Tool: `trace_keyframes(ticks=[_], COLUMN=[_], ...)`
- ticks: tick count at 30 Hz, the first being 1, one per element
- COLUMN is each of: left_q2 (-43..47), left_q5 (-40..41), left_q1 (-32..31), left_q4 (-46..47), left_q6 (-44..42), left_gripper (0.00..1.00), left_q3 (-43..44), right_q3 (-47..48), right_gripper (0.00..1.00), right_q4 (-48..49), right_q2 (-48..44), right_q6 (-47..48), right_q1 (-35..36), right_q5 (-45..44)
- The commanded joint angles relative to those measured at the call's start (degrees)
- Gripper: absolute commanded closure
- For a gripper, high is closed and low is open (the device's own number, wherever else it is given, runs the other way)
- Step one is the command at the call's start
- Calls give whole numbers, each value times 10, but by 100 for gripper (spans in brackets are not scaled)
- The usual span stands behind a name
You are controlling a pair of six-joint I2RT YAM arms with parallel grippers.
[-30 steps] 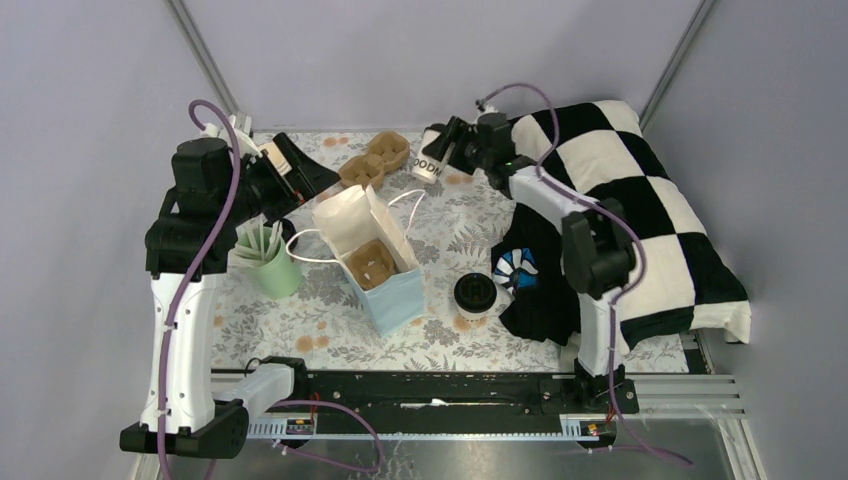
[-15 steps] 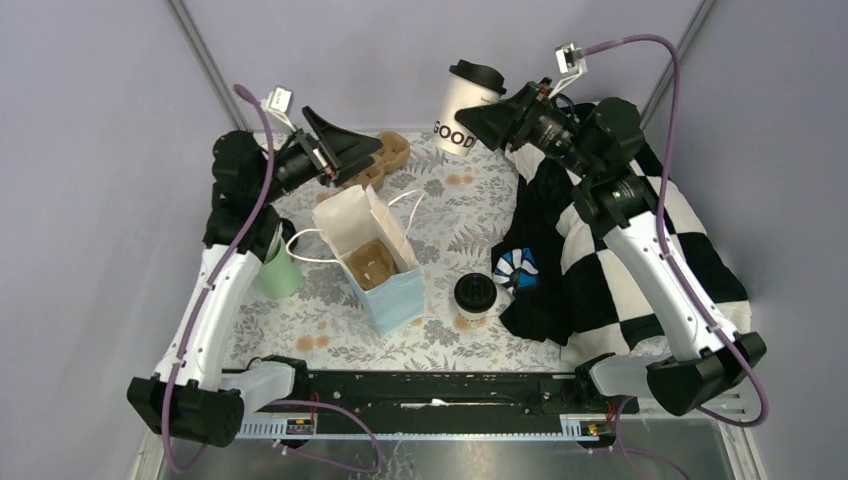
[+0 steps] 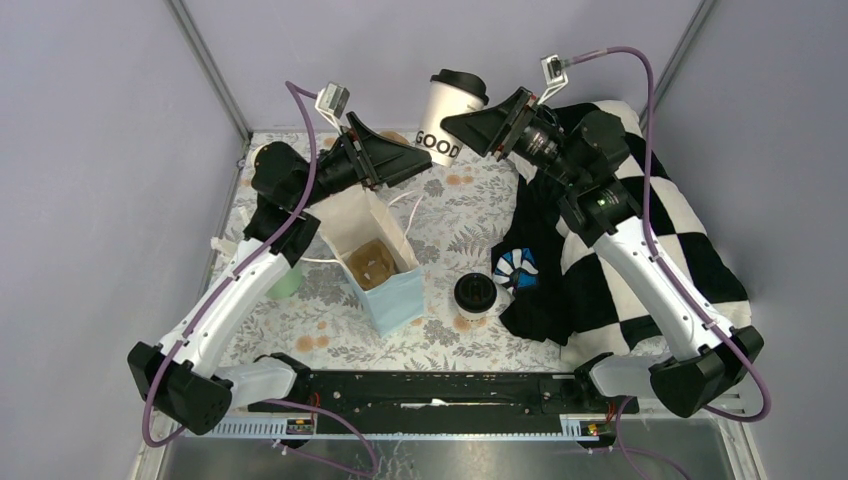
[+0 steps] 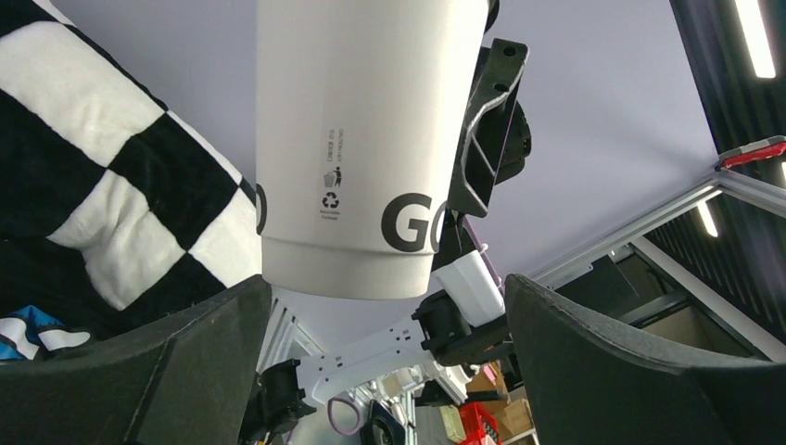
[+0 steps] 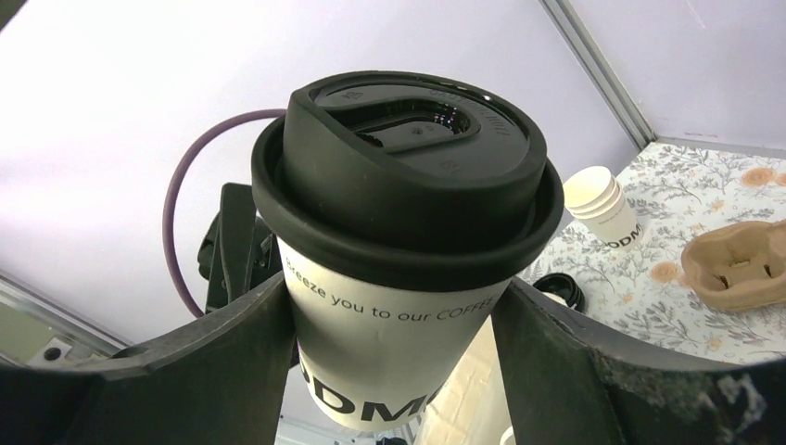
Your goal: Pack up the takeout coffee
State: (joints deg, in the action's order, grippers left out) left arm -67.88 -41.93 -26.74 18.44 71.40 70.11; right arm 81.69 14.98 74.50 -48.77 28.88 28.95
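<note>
A white takeout coffee cup (image 3: 440, 108) with a black lid hangs in the air over the back of the table, my right gripper (image 3: 470, 125) shut on its sides. The right wrist view shows that cup (image 5: 408, 278) pinched between both fingers (image 5: 185, 371). My left gripper (image 3: 420, 165) is open just left of and below it. In the left wrist view the cup's base (image 4: 348, 269) sits beyond the wide-open fingers (image 4: 139, 371), untouched. A second lidded cup (image 3: 476, 295) stands on the table right of the open blue bag (image 3: 395, 300).
A brown cup carrier (image 3: 375, 262) lies inside the bag. A black-and-white checkered blanket (image 3: 650, 210) covers the right side. A mint-green cup (image 3: 285, 282) peeks out behind the left arm. Stacked cream cups (image 5: 607, 209) and another carrier (image 5: 737, 264) sit at the back.
The right gripper lifted the cup off the back of the table into the air. The left arm swung up and right, bringing its open gripper next to the cup.
</note>
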Motion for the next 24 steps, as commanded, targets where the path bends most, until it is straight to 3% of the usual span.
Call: trace_keyframes(ticks=[1,8,16,24], left_q2=[8,13,28,23], left_q5=[35,58,93,88], left_q1=[-13,-19,-20,-27], left_q4=[62,65,12,44], left_q6=[11,22,-2,11], left_gripper=[1,8,2,21], left_q3=[-4,-16,-21,-27], right_q3=[-16,-26,-25,-39], right_gripper=[27,28,29,29], right_q4=[53,55,55,54], right_q2=[-16,-22,-33,-40], right_q6=[-32,-32,-37,-38], right_q1=[18,28,31,37], right_q5=[-3,-13,-18,-28])
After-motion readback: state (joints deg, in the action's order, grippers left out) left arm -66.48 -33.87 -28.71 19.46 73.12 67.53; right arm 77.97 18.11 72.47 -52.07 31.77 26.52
